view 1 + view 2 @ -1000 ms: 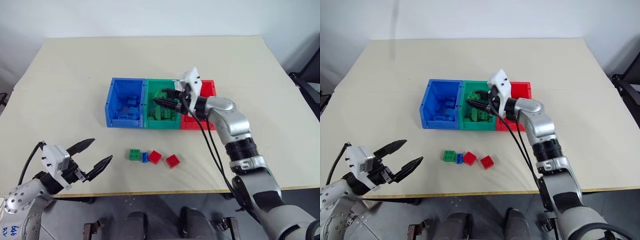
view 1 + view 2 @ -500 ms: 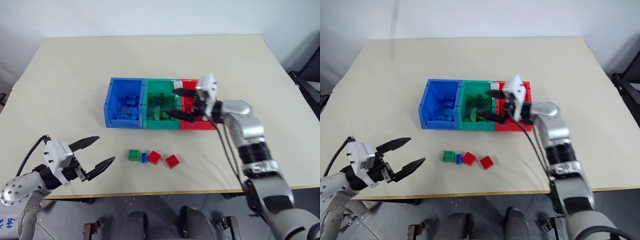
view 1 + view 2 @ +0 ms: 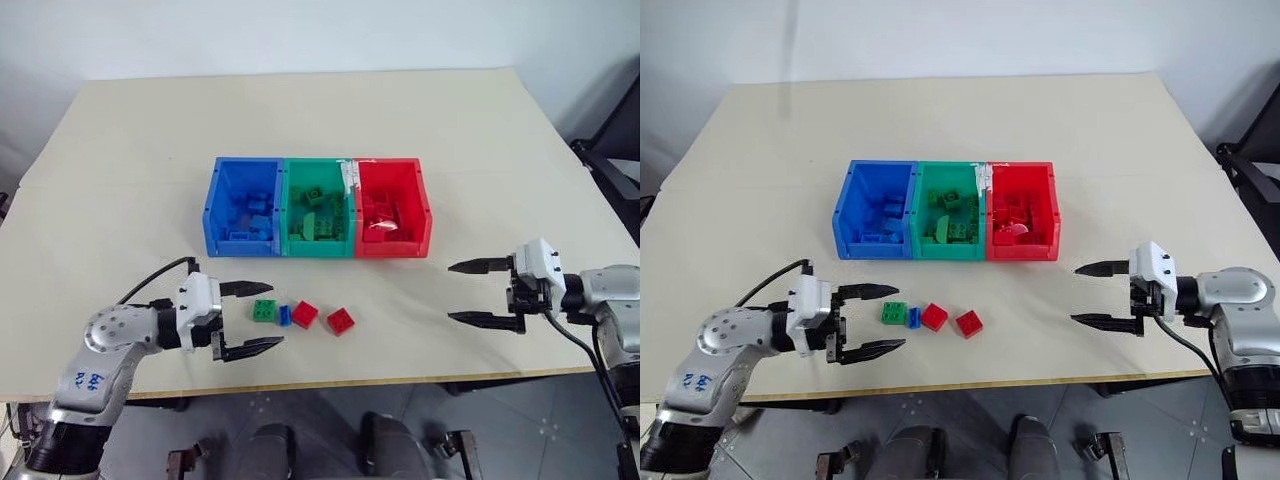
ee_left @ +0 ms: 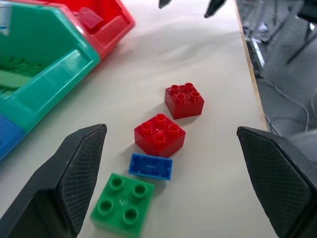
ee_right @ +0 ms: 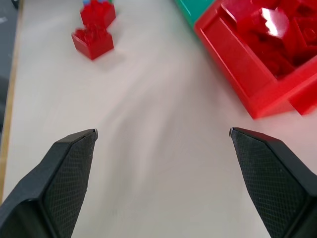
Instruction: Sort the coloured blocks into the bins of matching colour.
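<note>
Four blocks lay in a row on the table (image 3: 480, 150) in front of the bins (image 3: 317, 207): green block (image 3: 265, 311), blue block (image 3: 285, 316), two red blocks (image 3: 305, 314). The left gripper (image 3: 248, 318) stood spread wide and empty just beside the green one. The right gripper (image 3: 472, 293) hung wide and empty, well apart.

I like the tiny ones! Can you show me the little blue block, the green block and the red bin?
little blue block (image 4: 150, 166), left wrist view, top face.
green block (image 4: 122, 203), left wrist view, studded top.
red bin (image 3: 393, 246), left eye view, front wall.
</note>
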Robot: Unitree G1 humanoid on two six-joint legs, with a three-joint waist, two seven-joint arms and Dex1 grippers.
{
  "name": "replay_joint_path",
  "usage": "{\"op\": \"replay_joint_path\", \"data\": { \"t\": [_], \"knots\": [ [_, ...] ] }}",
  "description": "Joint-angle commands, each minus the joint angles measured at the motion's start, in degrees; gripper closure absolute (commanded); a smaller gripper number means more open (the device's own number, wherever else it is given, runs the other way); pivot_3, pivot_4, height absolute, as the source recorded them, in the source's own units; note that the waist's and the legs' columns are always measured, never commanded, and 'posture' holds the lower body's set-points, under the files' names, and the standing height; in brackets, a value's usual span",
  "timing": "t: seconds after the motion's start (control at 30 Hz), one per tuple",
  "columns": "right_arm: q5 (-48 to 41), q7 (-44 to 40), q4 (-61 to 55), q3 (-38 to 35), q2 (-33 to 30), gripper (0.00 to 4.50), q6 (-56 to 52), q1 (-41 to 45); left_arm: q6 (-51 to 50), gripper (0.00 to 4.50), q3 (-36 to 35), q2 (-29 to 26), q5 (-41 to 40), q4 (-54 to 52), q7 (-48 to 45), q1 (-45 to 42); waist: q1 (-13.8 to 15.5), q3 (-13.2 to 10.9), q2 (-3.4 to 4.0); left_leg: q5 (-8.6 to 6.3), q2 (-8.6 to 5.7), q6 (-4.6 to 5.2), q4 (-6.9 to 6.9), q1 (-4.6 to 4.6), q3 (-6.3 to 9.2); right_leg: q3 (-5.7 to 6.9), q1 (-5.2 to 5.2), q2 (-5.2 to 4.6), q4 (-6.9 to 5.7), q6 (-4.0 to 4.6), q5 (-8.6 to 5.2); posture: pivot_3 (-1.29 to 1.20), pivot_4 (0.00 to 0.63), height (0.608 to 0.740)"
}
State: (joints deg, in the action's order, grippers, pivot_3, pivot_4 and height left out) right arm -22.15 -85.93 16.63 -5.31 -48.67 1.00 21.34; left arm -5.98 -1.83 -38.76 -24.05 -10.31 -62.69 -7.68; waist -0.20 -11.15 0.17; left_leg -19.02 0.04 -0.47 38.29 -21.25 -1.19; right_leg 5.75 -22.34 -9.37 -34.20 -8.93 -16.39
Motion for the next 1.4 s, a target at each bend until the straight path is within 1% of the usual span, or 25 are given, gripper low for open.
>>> {"op": "replay_joint_path", "data": {
  "t": [0.03, 0.17, 0.23, 0.33, 0.47, 0.6, 0.63, 0.7, 0.77, 0.9, 0.93, 1.07, 1.17, 1.23, 1.33, 1.4],
  "knots": [
    [-1.14, -1.62, -6.46, 2.87, 1.13, 0.04, -1.56, 1.11, 3.31, 0.00, -0.84, -0.36, 0.59, 2.27, -1.72, -1.33, 0.06, 0.00, 0.00, 0.00, 0.00, 0.00, 0.01, -0.02, 0.00, 0.00, 0.00, 0.00, 0.01, 0.00, 0.00, 0.00, 0.150, 0.740],
    [0.03, -0.73, -12.41, 9.85, 5.02, 0.04, -6.08, 5.28, 2.03, 0.00, -3.00, -2.14, -1.55, 3.23, -3.57, 0.22, -0.09, 0.00, 0.00, 0.00, 0.02, 0.00, 0.04, -0.02, 0.02, 0.00, -0.01, 0.00, 0.00, 0.00, 0.00, 0.00, 0.150, 0.740],
    [0.94, -0.49, -13.76, 13.07, 7.35, 0.04, -7.02, 7.49, -0.81, 0.00, -4.39, -4.10, -3.54, 2.70, -5.21, 2.61, 0.00, 0.00, 0.00, 0.00, 0.02, 0.00, 0.03, -0.04, 0.04, 0.00, -0.03, 0.00, -0.01, 0.00, 0.00, 0.00, 0.150, 0.740],
    [2.59, -0.88, -14.33, 18.39, 10.83, 0.04, -8.59, 10.33, -0.13, 0.00, -7.83, -5.98, -3.94, 2.32, -5.45, 6.69, 0.01, 0.00, 0.00, 0.00, 0.02, 0.00, 0.02, -0.05, 0.06, 0.01, -0.04, 0.00, 0.00, 0.00, 0.00, 0.00, 0.150, 0.740],
    [8.51, 0.01, -9.79, 24.28, 14.99, 0.04, -3.74, 12.65, 0.94, 0.00, -11.40, -5.69, -3.46, -1.06, -3.06, 11.07, 0.64, 0.00, -0.02, -0.02, -0.04, 0.02, 0.09, -0.14, 0.22, 0.05, -0.01, -0.01, 0.02, 0.01, 0.00, 0.00, 0.150, 0.740],
    [11.66, 0.11, -4.44, 26.07, 17.13, 0.04, 0.31, 14.71, 0.40, 0.00, -12.60, -5.10, -3.29, -3.83, -1.27, 13.85, 0.68, 0.01, -0.04, -0.03, -0.06, 0.03, 0.18, -0.20, 0.25, 0.06, -0.02, -0.01, -0.01, 0.01, 0.01, 0.00, 0.150, 0.740],
    [12.15, -0.24, -3.03, 26.22, 17.49, 0.20, 1.79, 15.59, 0.69, 0.00, -12.93, -4.81, -3.03, -4.24, -0.55, 14.27, 0.49, 0.01, -0.04, -0.03, -0.05, 0.03, 0.18, -0.19, 0.24, 0.05, -0.02, -0.01, -0.01, 0.01, 0.01, 0.00, 0.150, 0.740],
    [11.97, -0.85, -1.01, 25.95, 18.28, 0.65, 2.66, 17.36, 1.00, 0.00, -13.78, -3.99, -2.95, -4.86, 1.30, 14.76, 0.10, 0.01, -0.04, -0.02, -0.05, 0.02, 0.19, -0.19, 0.25, 0.06, -0.03, 0.00, -0.04, 0.01, 0.01, 0.00, 0.150, 0.740],
    [12.06, -1.20, 0.03, 25.98, 18.50, 1.33, 3.48, 18.12, 1.09, 0.00, -14.06, -3.68, -2.91, -5.27, 2.28, 15.10, -0.02, 0.01, -0.04, -0.02, -0.03, 0.02, 0.18, -0.18, 0.24, 0.06, -0.05, 0.00, -0.06, 0.01, 0.01, 0.00, 0.150, 0.740],
    [11.40, -0.60, 0.28, 25.35, 18.39, 2.83, 3.39, 17.82, 1.09, 0.00, -13.92, -3.43, -2.95, -6.07, 3.37, 15.59, 0.02, 0.01, -0.04, -0.03, -0.03, 0.01, 0.17, -0.18, 0.24, 0.08, -0.05, 0.00, -0.06, 0.02, 0.00, 0.00, 0.150, 0.740],
    [10.85, 0.24, -0.10, 24.60, 18.37, 3.07, 2.56, 17.55, 1.02, 0.00, -13.97, -3.28, -3.08, -6.30, 3.73, 15.62, 0.05, 0.01, -0.04, -0.03, -0.03, 0.01, 0.18, -0.18, 0.24, 0.08, -0.04, 0.00, -0.05, 0.02, 0.01, 0.00, 0.150, 0.740],
    [7.38, 1.31, -2.55, 21.60, 17.82, 3.06, -1.81, 16.21, 0.46, 0.00, -14.36, -2.68, -3.86, -7.03, 4.82, 15.56, 0.06, 0.01, -0.04, -0.03, -0.03, 0.01, 0.21, -0.18, 0.24, 0.08, -0.04, 0.00, -0.08, 0.02, 0.01, 0.00, 0.150, 0.740],
    [1.80, 2.69, -5.22, 16.38, 17.23, 3.06, -7.82, 16.04, -1.04, 0.00, -15.22, -2.13, -5.15, -8.25, 6.54, 15.09, 0.07, 0.01, -0.04, -0.03, -0.02, 0.01, 0.22, -0.18, 0.24, 0.07, -0.04, 0.00, -0.09, 0.02, 0.01, 0.00, 0.150, 0.740],
    [-0.12, 4.83, -5.60, 13.16, 17.16, 3.06, -10.01, 16.68, -1.54, 0.00, -16.14, -1.91, -5.77, -8.76, 7.55, 15.20, 0.08, 0.01, -0.04, -0.03, -0.02, 0.01, 0.23, -0.18, 0.25, 0.07, -0.04, 0.00, -0.09, 0.02, 0.01, 0.00, 0.150, 0.740],
    [0.89, 15.22, 4.37, 6.33, 17.87, 3.06, -9.93, 24.32, -2.28, 0.00, -18.50, -0.41, -6.61, -9.46, 10.64, 15.83, -0.04, 0.01, -0.03, -0.04, -0.02, 0.00, 0.27, -0.19, 0.23, 0.06, -0.05, -0.01, -0.12, 0.02, 0.01, 0.00, 0.150, 0.740],
    [3.23, 19.39, 11.23, 5.09, 18.28, 3.06, -7.45, 28.37, -2.00, 0.00, -19.31, 0.28, -6.29, -9.86, 11.70, 16.34, -0.19, 0.01, -0.03, -0.04, -0.03, -0.01, 0.33, -0.18, 0.21, 0.03, -0.07, -0.01, -0.22, 0.03, 0.01, 0.00, 0.150, 0.740]
  ]
}}
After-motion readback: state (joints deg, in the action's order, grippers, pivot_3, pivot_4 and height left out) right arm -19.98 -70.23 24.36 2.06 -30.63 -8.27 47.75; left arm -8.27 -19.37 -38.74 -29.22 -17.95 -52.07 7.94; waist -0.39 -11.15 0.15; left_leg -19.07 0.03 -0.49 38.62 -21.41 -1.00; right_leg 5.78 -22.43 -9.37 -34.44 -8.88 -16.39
